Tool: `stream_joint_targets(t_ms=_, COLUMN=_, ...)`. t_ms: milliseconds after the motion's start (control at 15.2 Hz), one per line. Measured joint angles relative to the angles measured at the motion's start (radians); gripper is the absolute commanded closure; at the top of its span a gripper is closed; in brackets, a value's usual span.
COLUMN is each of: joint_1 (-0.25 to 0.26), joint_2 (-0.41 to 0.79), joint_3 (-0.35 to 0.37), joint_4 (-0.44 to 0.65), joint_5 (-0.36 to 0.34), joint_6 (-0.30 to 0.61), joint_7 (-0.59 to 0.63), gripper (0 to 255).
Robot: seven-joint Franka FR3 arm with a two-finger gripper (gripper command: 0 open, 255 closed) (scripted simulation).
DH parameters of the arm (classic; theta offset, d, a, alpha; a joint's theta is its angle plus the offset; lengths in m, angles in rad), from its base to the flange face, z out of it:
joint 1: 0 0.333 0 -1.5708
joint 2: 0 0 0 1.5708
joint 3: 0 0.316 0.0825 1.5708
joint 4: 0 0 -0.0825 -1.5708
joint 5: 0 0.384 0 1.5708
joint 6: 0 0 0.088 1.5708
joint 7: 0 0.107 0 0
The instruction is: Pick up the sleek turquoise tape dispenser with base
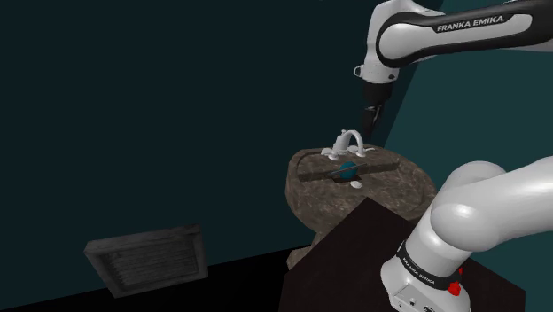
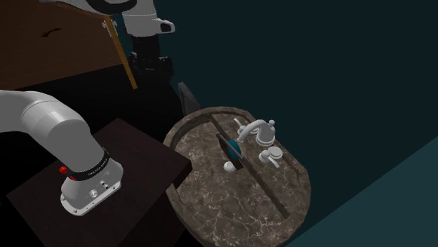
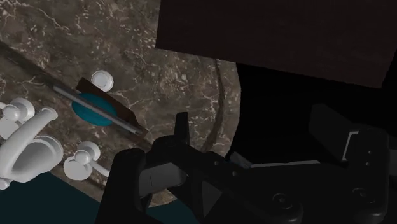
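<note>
The turquoise tape dispenser point(image 1: 347, 171) is a small rounded blue-green piece lying against a dark strip that crosses the round stone-patterned top point(image 1: 394, 191). It sits just in front of a white faucet point(image 1: 347, 142). My gripper point(image 1: 370, 115) hangs in the air above the top, higher than the faucet and toward the shoulder view's right of it, well clear of the dispenser. In the second exterior view the dispenser point(image 2: 234, 149) lies at the strip's middle, and the gripper point(image 2: 151, 59) is up toward that view's left. The wrist view shows the dispenser point(image 3: 92, 108) ahead of the hand, some way off.
The faucet point(image 2: 256, 130) with its two white handles stands right behind the dispenser. A small white knob point(image 2: 229, 166) lies on the near side of the strip. The dark stand point(image 1: 354, 257) abuts the round top point(image 2: 231, 203). A slatted grey panel point(image 1: 146, 257) stands against the wall.
</note>
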Motion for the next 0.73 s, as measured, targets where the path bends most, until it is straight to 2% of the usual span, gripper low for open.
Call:
stream_joint_targets(t_ms=396, joint_1=-0.002, joint_2=0.122, joint_3=-0.158, joint_4=-0.042, joint_5=-0.111, joint_6=0.184, joint_7=-0.231, gripper=0)
stream_joint_targets(t_ms=726, joint_1=0.024, joint_2=0.288, joint_3=-0.284, joint_4=-0.025, joint_5=-0.156, joint_6=0.352, joint_7=-0.419, gripper=0)
